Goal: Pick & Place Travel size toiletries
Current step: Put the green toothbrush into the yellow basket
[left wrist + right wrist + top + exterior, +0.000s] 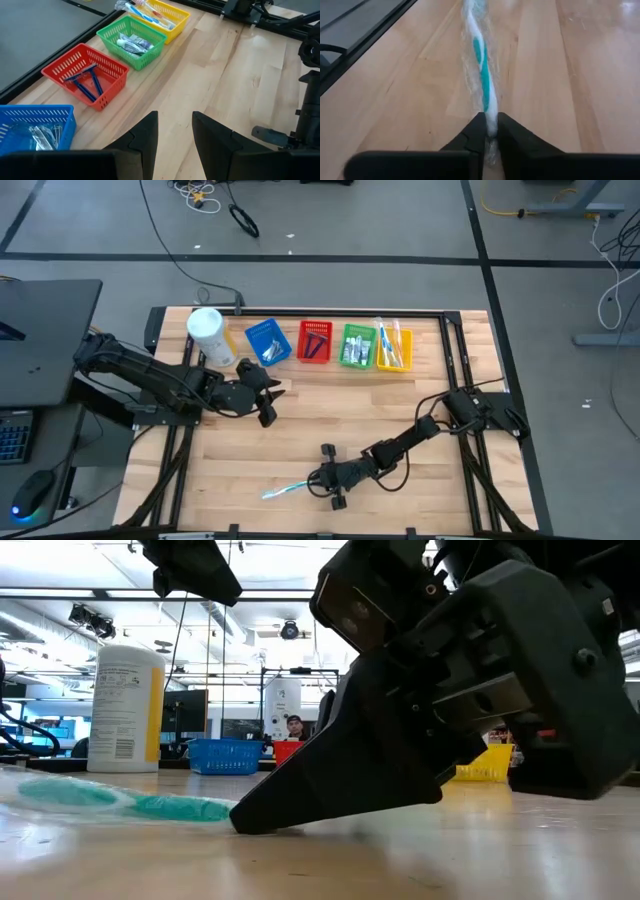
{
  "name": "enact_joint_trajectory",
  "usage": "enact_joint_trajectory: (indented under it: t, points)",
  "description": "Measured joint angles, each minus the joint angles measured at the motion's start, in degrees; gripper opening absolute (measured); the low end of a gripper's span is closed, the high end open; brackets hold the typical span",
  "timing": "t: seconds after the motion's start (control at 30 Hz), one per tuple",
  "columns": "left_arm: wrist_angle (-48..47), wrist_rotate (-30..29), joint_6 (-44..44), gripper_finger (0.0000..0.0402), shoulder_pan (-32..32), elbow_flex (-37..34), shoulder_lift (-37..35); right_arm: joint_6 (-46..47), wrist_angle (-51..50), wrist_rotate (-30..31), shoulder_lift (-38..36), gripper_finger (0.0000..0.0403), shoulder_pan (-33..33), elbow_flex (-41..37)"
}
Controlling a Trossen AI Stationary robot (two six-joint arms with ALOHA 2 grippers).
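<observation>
A white-and-teal toothbrush (285, 490) in a clear wrapper lies flat on the wooden table near its front edge. My right gripper (490, 132) is low at the toothbrush's near end and shut on it; its fingertips reach the tabletop in the low view (245, 820). My left gripper (268, 405) hangs open above the table's left middle, with nothing between its fingers (175, 132). Other toiletries lie in the baskets along the far edge: razors in the red one (87, 75), tubes in the green one (132, 40), toothbrushes in the yellow one (165, 12). My right gripper pinches the toothbrush's handle end (491, 120) between its two fingers. The fingers come slanting down from the table's right side and lie along the toothbrush. The rest of the toothbrush (481, 55) stretches away from the fingers, flat on the table.
A blue basket (267, 342), red basket (314, 342), green basket (357, 346) and yellow basket (394, 348) stand in a row at the far edge. A large white canister (207, 332) stands at the far left. Bare wood lies between the arms.
</observation>
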Motion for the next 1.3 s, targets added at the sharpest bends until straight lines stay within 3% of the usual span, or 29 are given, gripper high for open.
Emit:
enact_joint_trajectory:
  t: [0.23, 0.37, 0.57, 0.73, 0.9, 1.07, 1.3]
  points:
    - [-0.02, 0.00, 0.15, 0.0127, 0.00, 0.00, 0.00, -2.95, -0.47, -0.72, -1.54, 0.0033, -0.29, -0.13]
    - [-0.02, 0.00, 0.14, 0.0127, 0.00, 0.00, 0.00, -6.53, -5.22, 3.73, -5.05, 0.0031, -0.33, -0.40]
    - [-0.05, 0.17, -0.21, 0.0127, 0.00, 0.00, 0.00, -3.08, -25.16, 29.85, -14.11, 0.0031, -0.59, -0.38]
    - [0.00, 0.06, -1.13, 0.0127, 0.00, 0.02, 0.00, 3.06, -43.52, 45.79, -22.32, 0.0030, -0.48, -0.30]
    - [-0.01, 0.11, -2.89, 0.0127, 0.00, 0.02, 0.16, 18.99, -66.49, 59.18, -31.03, 0.0030, -1.70, -0.27]
    - [-0.03, 0.17, -4.55, 0.0127, 0.00, 0.02, 0.26, 38.48, -88.09, 56.50, -38.16, 0.0030, -6.16, -0.38]
    - [0.00, 0.02, -7.42, 0.0127, 0.00, 0.02, 0.26, 64.32, -105.66, 43.91, -42.99, 0.0030, -16.89, -6.69]
